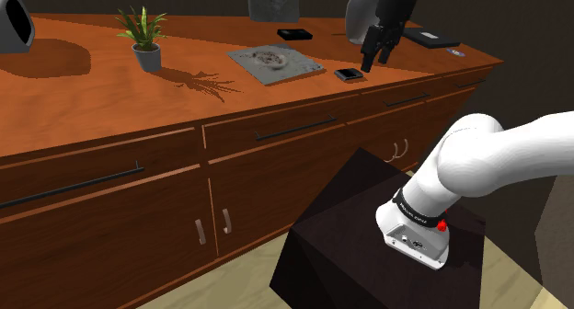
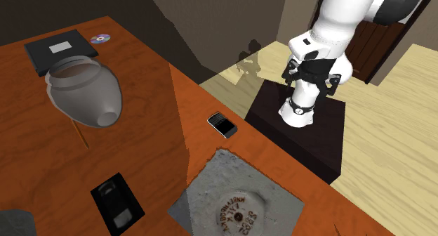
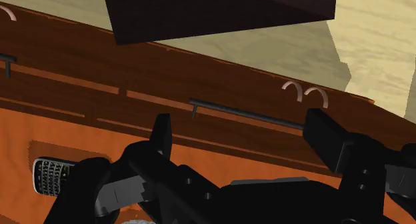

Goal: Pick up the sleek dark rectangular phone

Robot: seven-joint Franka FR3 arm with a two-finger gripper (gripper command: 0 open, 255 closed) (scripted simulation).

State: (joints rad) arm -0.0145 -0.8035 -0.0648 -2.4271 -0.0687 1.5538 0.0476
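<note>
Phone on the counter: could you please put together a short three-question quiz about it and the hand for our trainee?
1. True or false: the hand is shut on the phone.
2. The phone lies on the counter: A flat; B on edge; C propped up.
3. What lies next to the phone, toward the shoulder view's left?
Key: 1 false, the fingers stand apart and clasp nothing; 2 A; 3 the grey slab.

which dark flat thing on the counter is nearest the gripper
The keypad phone at the front edge of the counter, beside the gripper; the other two lie farther back.
</note>
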